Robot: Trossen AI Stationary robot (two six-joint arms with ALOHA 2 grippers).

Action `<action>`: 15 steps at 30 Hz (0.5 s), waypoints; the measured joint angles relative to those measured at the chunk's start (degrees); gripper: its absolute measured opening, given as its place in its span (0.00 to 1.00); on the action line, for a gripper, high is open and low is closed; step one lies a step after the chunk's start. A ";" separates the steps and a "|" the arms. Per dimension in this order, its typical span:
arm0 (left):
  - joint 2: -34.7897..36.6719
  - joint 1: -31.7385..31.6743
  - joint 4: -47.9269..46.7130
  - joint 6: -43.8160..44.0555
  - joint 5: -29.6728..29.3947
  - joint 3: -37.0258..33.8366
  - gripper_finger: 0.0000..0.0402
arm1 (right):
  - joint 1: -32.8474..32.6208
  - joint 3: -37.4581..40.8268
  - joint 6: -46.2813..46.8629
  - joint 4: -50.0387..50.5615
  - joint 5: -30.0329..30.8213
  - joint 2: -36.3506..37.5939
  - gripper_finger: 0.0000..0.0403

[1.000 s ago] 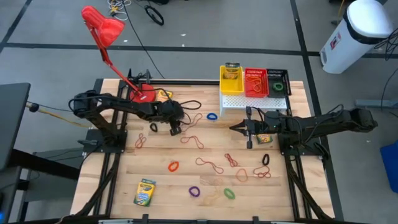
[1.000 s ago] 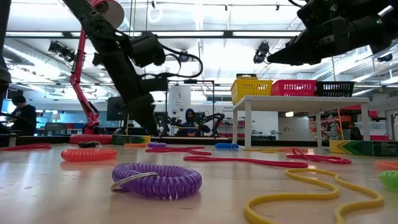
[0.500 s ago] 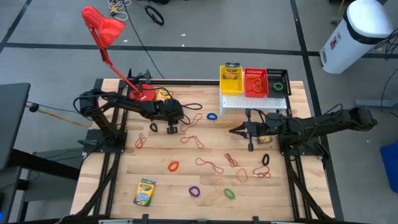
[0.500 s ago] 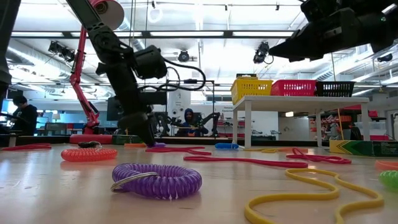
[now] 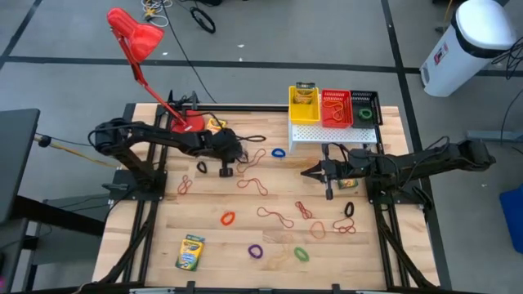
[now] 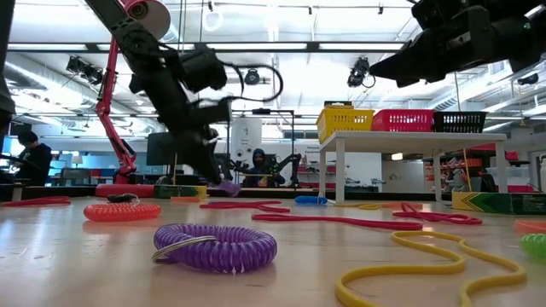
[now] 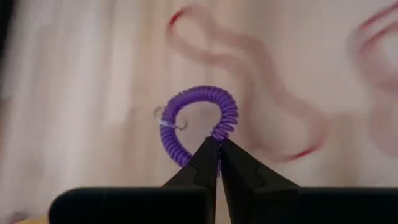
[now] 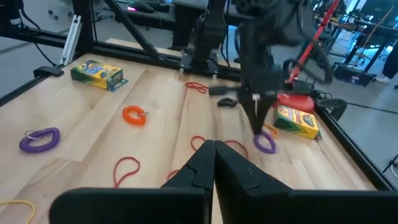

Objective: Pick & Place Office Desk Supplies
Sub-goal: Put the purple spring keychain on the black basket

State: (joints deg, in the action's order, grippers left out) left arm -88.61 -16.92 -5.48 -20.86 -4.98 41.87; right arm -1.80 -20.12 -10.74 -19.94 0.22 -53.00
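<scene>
Table (image 5: 245, 245): wooden top, supplies mostly unsorted.
Baskets on the white shelf at the far edge: yellow (image 5: 304, 106), red (image 5: 336, 108), black (image 5: 365, 107); each seems to hold something already.
Crayon boxes: one near the front edge (image 5: 189, 251), one by the lamp base (image 8: 296, 121).
Loose bands and coils: many lie scattered across the middle.
Left gripper (image 7: 215, 151): pinched shut on a purple coil (image 7: 200, 122), a little left of the table's centre.
Right gripper (image 5: 312, 171): closed, apparently empty, hovering below the shelf.
Judgement: early; most sorting remains.
</scene>
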 joint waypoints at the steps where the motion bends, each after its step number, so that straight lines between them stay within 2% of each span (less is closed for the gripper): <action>1: 0.57 0.08 0.53 1.54 3.02 0.00 0.03 | 0.00 -0.02 0.00 -0.04 0.25 -0.54 0.05; 6: 1.61 1.17 7.49 10.71 15.76 0.00 0.03 | -0.02 -0.02 2.14 -1.50 4.78 -5.51 0.14; 12: 0.10 4.22 21.51 19.19 22.59 0.02 0.03 | 0.00 -0.06 2.50 -13.68 6.66 -16.23 0.33; 15: -0.54 5.09 25.17 22.86 23.65 0.02 0.03 | -0.02 -0.66 0.96 -18.28 8.03 -21.61 0.40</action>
State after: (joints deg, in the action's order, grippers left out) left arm -89.14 -11.84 19.70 2.01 18.67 41.89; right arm -1.83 -20.78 -9.78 -38.23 8.25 -74.60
